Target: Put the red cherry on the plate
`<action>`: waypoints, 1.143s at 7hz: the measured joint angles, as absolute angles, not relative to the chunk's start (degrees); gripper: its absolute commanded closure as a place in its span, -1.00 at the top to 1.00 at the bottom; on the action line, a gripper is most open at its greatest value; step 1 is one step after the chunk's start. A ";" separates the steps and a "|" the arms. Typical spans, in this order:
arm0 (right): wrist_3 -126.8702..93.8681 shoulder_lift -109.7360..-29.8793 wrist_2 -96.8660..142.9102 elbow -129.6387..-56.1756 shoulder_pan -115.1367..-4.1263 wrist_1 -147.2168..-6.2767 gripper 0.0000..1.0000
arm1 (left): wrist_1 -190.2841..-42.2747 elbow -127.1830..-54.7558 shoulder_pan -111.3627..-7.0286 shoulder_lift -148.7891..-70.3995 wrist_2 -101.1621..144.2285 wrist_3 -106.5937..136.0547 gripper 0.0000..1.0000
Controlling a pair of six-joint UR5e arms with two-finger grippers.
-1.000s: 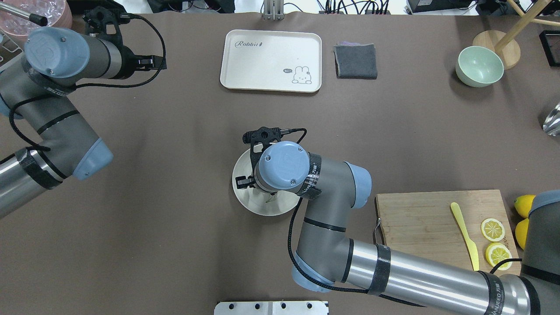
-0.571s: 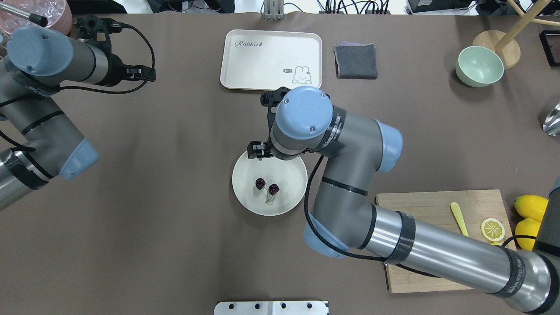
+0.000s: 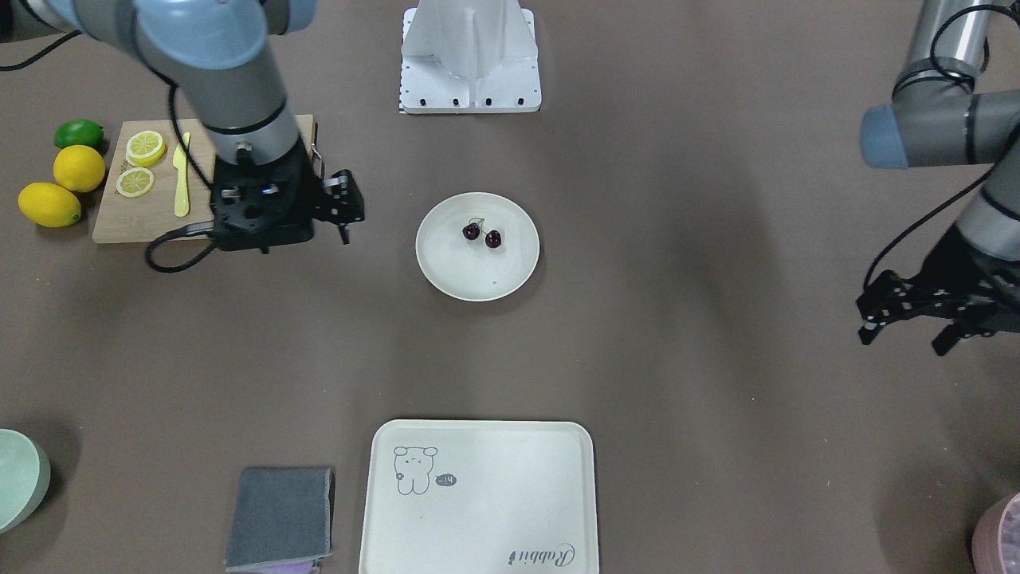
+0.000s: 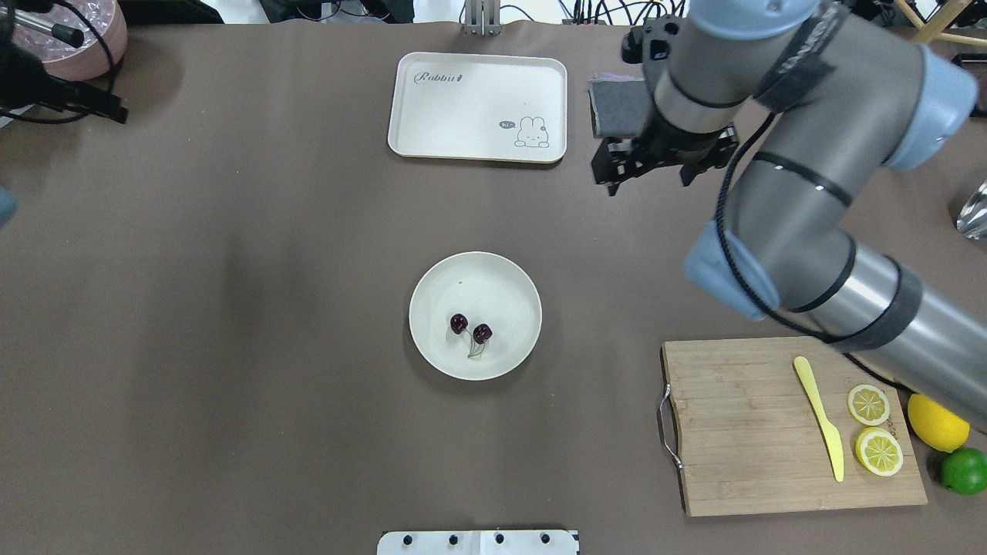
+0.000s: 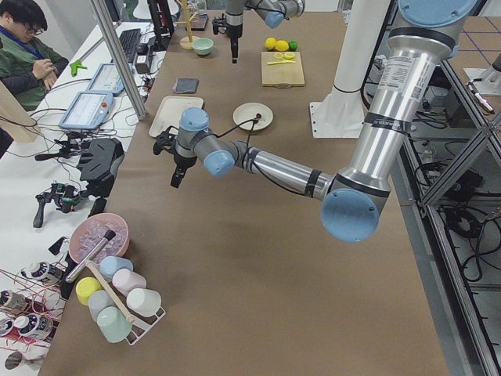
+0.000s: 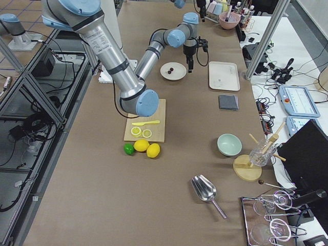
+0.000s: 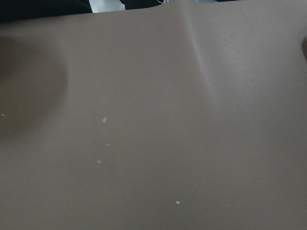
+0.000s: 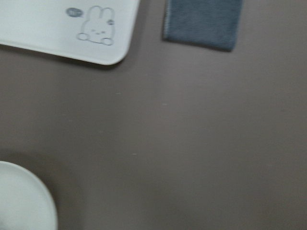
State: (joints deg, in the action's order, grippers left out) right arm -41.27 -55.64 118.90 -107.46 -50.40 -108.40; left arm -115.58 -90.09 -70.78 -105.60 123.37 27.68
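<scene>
Observed: dark maroon cherry pair [image 4: 470, 330] laid on round cream plate [image 4: 493, 285]; cream rabbit tray [image 4: 463, 116] at plate's 12 o'clock. Both right gripper [image 4: 648, 173] and left gripper [image 3: 902, 339] held spread, nothing gripped.

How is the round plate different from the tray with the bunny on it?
The plate is round; the tray is a rectangle with rounded corners. The plate is plain; the tray has a rabbit drawing and a word printed on it. The plate holds the red cherry; the tray does not. Both are cream-white with raised rims.
</scene>
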 measured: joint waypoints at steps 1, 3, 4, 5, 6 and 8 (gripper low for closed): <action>-31.40 -61.18 122.91 -108.41 -57.20 -108.99 1.00 | -110.20 -90.46 -76.87 -104.81 126.45 18.60 0.96; -14.32 -72.70 128.42 -108.64 -69.00 -108.79 1.00 | -98.81 -91.15 -86.09 -104.30 129.34 5.15 0.96; -6.87 -78.31 130.95 -108.40 -75.17 -108.64 1.00 | -94.75 -91.28 -89.52 -103.76 131.54 1.27 0.96; -0.56 -83.06 132.44 -107.86 -81.35 -108.58 1.00 | -92.71 -91.33 -92.15 -102.24 133.60 -0.74 0.96; 5.14 -86.33 132.96 -105.95 -86.83 -108.41 1.00 | -92.17 -91.35 -94.01 -100.19 134.94 -1.81 0.96; 12.46 -88.95 133.19 -99.68 -94.34 -107.89 1.00 | -93.30 -91.52 -95.82 -96.11 135.68 -2.87 0.96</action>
State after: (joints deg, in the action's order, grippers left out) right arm 12.46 -88.95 133.19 -99.68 -94.34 -107.89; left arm -93.30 -91.52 -95.82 -96.11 135.68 -2.87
